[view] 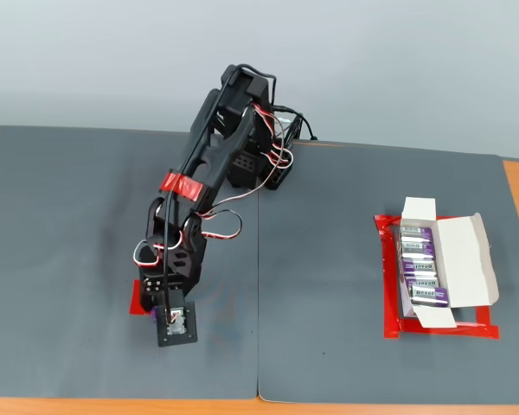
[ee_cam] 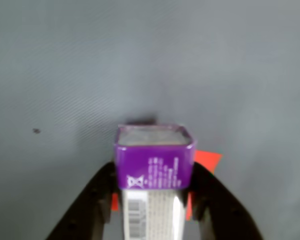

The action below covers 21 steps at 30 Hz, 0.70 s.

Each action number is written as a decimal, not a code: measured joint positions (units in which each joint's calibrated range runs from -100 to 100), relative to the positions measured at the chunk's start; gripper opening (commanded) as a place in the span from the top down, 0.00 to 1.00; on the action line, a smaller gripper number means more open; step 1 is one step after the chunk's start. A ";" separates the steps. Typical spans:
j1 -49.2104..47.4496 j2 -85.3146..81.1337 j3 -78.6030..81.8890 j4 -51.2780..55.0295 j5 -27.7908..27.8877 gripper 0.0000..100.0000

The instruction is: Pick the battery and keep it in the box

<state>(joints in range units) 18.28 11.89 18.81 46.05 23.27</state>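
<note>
A dark grey mat [view: 346, 285] covers a wooden table beneath a pale blue-grey wall, with a seam running down the mat's middle. In the fixed view, a black robot arm [view: 216, 164] reaches from its base at the back of the mat toward the front left, where its gripper [view: 167, 313] hangs low over a flat red tape patch [view: 138, 298]. In the wrist view the gripper [ee_cam: 155, 197] is pinched on the battery [ee_cam: 154, 162]: the two black jaws press against its left and right sides, and its purple end points toward the camera, while the silver-white label with a barcode runs back between the jaws. The battery's long axis therefore lies across the gripper's own reach. A corner of the red patch peeks out beside the right jaw, so the battery is still at or just above its pickup spot; whether it has left the mat cannot be told. The box [view: 445, 272] lies well apart, far to the right in the fixed view, inside a red tape outline [view: 389, 285]. It is a shallow white carton with its flaps folded open, already holding a column of matching purple and silver batteries [view: 419, 268] set crosswise. Judging from this layout, the coming move is a lift and a long swing across the mat's seam to the right, ending above the open box.
</note>
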 measured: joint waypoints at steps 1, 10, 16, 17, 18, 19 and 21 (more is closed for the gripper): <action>-0.22 -0.68 0.00 0.00 0.00 0.93; -2.21 -5.52 0.00 0.09 -3.08 0.93; -5.60 -11.89 0.00 2.95 -6.30 0.93; -6.56 -13.00 0.09 3.90 -6.54 0.93; -7.59 -14.10 0.09 4.60 -6.64 0.93; -8.70 -15.29 0.09 5.29 -6.74 0.93; -10.91 -17.42 0.09 6.24 -6.84 0.93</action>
<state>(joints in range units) 7.37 -5.52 18.90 52.30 16.43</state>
